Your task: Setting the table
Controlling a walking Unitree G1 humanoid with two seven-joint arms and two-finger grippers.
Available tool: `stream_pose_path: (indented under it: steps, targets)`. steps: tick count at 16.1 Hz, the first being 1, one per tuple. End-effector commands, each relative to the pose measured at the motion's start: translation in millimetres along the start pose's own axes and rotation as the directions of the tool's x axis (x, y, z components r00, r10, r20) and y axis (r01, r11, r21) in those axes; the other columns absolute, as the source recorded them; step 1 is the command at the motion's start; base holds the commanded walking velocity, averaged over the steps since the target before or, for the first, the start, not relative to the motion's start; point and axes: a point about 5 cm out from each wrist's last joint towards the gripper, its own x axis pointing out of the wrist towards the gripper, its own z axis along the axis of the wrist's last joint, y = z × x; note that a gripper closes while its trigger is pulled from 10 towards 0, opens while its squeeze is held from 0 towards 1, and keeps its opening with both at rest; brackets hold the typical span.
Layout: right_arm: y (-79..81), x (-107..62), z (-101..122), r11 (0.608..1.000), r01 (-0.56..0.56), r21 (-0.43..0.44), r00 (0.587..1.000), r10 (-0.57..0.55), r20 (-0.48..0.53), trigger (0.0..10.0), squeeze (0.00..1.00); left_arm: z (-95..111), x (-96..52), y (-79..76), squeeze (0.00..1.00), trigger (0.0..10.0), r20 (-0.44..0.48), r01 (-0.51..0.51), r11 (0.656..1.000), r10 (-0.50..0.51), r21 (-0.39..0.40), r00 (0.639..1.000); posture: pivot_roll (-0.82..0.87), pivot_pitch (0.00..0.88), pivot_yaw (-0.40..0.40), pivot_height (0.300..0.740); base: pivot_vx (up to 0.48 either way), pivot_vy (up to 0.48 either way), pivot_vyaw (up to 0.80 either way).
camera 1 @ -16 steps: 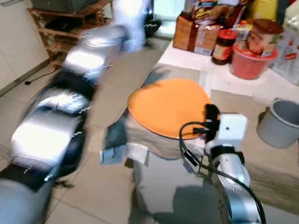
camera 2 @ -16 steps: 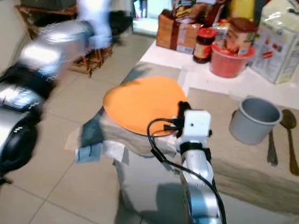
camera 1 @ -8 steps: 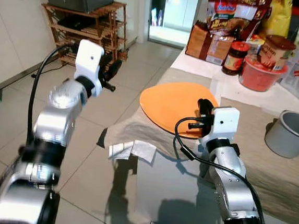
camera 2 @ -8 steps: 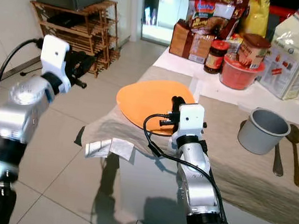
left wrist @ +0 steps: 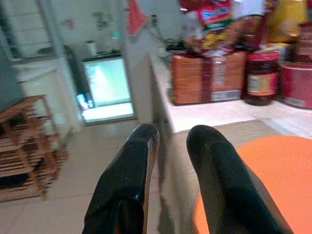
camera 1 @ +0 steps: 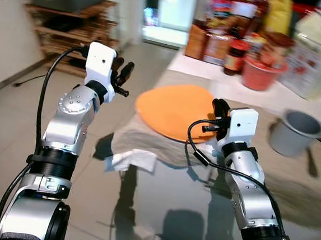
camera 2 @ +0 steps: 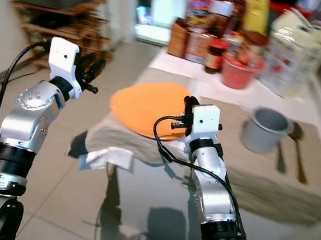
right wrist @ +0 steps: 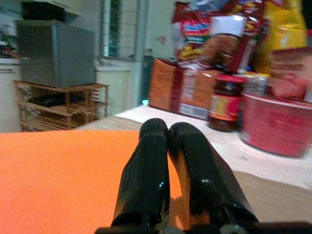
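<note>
Orange plate [camera 1: 175,109]: lay flat at the corner of the table [camera 1: 290,182], on a beige cloth [camera 1: 142,141]. Right gripper [camera 1: 218,107]: over the plate's near right edge, fingers [right wrist: 161,175] pressed together, holding nothing. Left gripper [camera 1: 123,72]: raised in the air beside the table, left of the plate, fingers [left wrist: 131,180] slightly parted, empty. Grey cup [camera 1: 295,132]: upright, to the right of the plate. Spoons [camera 2: 292,151]: beside the cup. Red bowl [camera 1: 262,74], jar [camera 1: 235,54] and food packets [camera 1: 204,42]: at the table's far end.

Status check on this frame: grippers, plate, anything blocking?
Right gripper shut, empty, at the near edge of the orange plate. Left gripper slightly open, raised beside the table. Grey cup and spoons lie clear to the right.
</note>
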Motion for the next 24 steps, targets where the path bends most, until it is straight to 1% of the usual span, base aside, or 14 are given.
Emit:
stream_pose_path:
  steps: [1,3,5,7,10,11,12,14,15,16,20,22,23,24]
  targets:
    - [2.1,-1.0,-2,1.0,-0.007,-0.024,1.0,0.007,0.0,10.0,0.0,2,-1.5,-2.1,0.0,10.0,0.008,0.009,1.0,-0.009,0.019,1.0,-0.05,0.0,0.0,0.74,0.0,0.0,-0.6]
    - [2.8,-1.1,0,0.999,-0.011,-0.032,1.0,0.011,0.011,10.0,0.0,-2,-2.5,-1.4,0.0,10.0,-0.01,0.02,0.999,-0.02,0.028,1.0,-0.04,0.0,-0.007,0.74,0.0,0.0,0.0]
    - [3.3,-1.0,2,1.0,-0.011,-0.027,0.999,0.012,0.031,10.0,0.0,-8,-4.1,2.9,0.0,10.0,-0.035,0.03,0.999,-0.029,0.045,0.999,-0.04,0.0,-0.004,0.74,0.0,0.0,0.0]
    - [5.1,-0.3,-4,1.0,-0.013,-0.008,1.0,0.012,-0.019,10.0,0.0,-17,-7.3,11.2,0.0,10.0,-0.072,0.02,0.998,-0.015,0.068,0.997,-0.04,0.0,-0.001,0.74,0.0,0.0,-0.52]
    - [6.2,-1.2,-6,1.0,-0.016,0.005,0.999,0.016,-0.027,10.0,0.0,-30,-18.1,19.5,0.0,10.0,-0.103,-0.039,0.999,0.04,0.016,0.994,-0.04,0.0,-0.002,0.74,0.0,0.0,-0.54]
    - [5.7,-2.1,-8,1.0,-0.014,0.013,0.999,0.015,-0.039,10.0,0.0,-40,-28.4,21.8,0.0,10.0,-0.125,-0.065,0.998,0.065,0.005,0.99,-0.03,0.0,-0.007,0.74,0.0,0.0,-0.54]
    - [5.8,-3.2,-8,1.0,-0.02,-0.005,0.999,0.019,-0.029,10.0,0.0,-47,-36.5,24.3,0.0,10.0,-0.141,-0.087,0.996,0.086,-0.003,0.986,-0.03,0.0,-0.009,0.74,0.0,0.0,-0.56]
    - [7.4,-3.1,-9,0.999,-0.032,-0.002,0.999,0.032,-0.02,10.0,0.0,-53,-47.7,32.6,0.0,10.0,-0.153,-0.133,0.991,0.13,-0.012,0.98,-0.02,0.0,-0.014,0.74,0.0,0.0,-0.6]
    - [8.1,-2.6,-9,0.999,-0.032,-0.018,0.999,0.032,-0.027,10.0,0.0,-55,-52.4,35.5,0.0,10.0,-0.157,-0.141,0.99,0.14,0.003,0.978,-0.02,0.0,-0.016,0.74,0.0,0.0,0.0]
    - [10.3,-1.9,-9,0.999,-0.045,-0.007,0.999,0.045,-0.026,10.0,0.0,-55,-54.7,35.8,0.0,10.0,-0.158,-0.13,0.991,0.132,0.019,0.979,-0.01,0.0,-0.018,0.74,0.0,0.0,0.0]
    - [12.2,-0.8,-9,0.999,-0.047,-0.01,0.999,0.047,-0.023,10.0,0.0,-42,-47.5,34.5,0.0,10.0,-0.116,-0.107,0.994,0.11,0.031,0.987,-0.02,0.0,-0.01,0.74,0.0,0.0,0.0]
    - [10.7,-1.8,-10,0.999,-0.041,-0.012,0.999,0.04,-0.024,10.0,0.0,-39,-44.9,32.6,0.0,10.0,-0.101,-0.084,0.994,0.09,0.063,0.991,-0.02,0.0,-0.008,0.74,0.0,0.0,0.0]
    - [10.5,-2.3,-10,0.999,-0.039,-0.012,0.999,0.039,-0.025,10.0,0.0,-39,-44.5,32.3,0.0,10.0,-0.098,-0.077,0.995,0.083,0.064,0.992,-0.02,0.0,-0.006,0.74,0.0,0.0,0.0]
    - [10.6,-2.6,-10,0.999,-0.037,-0.011,0.999,0.037,-0.026,10.0,0.0,-38,-43.4,31.0,0.0,10.0,-0.091,-0.058,0.997,0.062,0.046,0.994,-0.02,0.0,-0.006,0.74,0.0,0.0,0.0]
